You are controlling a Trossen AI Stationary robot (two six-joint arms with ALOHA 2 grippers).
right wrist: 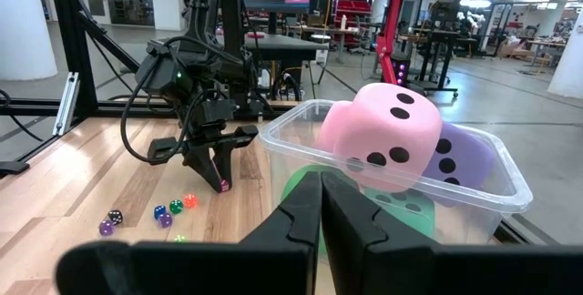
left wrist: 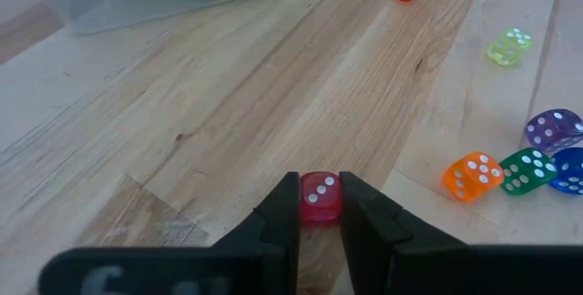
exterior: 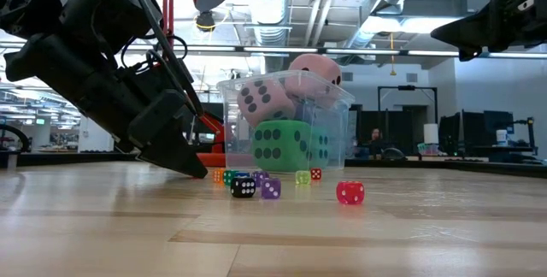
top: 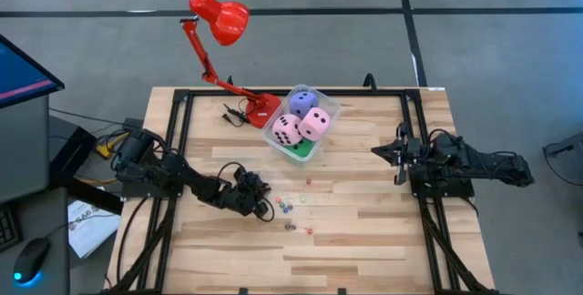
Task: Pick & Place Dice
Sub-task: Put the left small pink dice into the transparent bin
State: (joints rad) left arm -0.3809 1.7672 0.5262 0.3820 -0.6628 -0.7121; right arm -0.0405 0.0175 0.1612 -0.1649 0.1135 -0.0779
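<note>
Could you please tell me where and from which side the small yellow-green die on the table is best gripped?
Grip the yellow-green die from above, on two opposite side faces. It sits flat on the table, apart from the clustered orange die and green die, so fingers probably fit either side.

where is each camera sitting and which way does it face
High: above the table, looking straight down; both arms show.
Low: at tabletop height, looking level past the small dice to the tub; the left arm shows.
Left wrist: looks down past the left pincer, shut on a red die.
Right wrist: looks over the shut right pincer at the tub and left arm.
All four share the tub.
</note>
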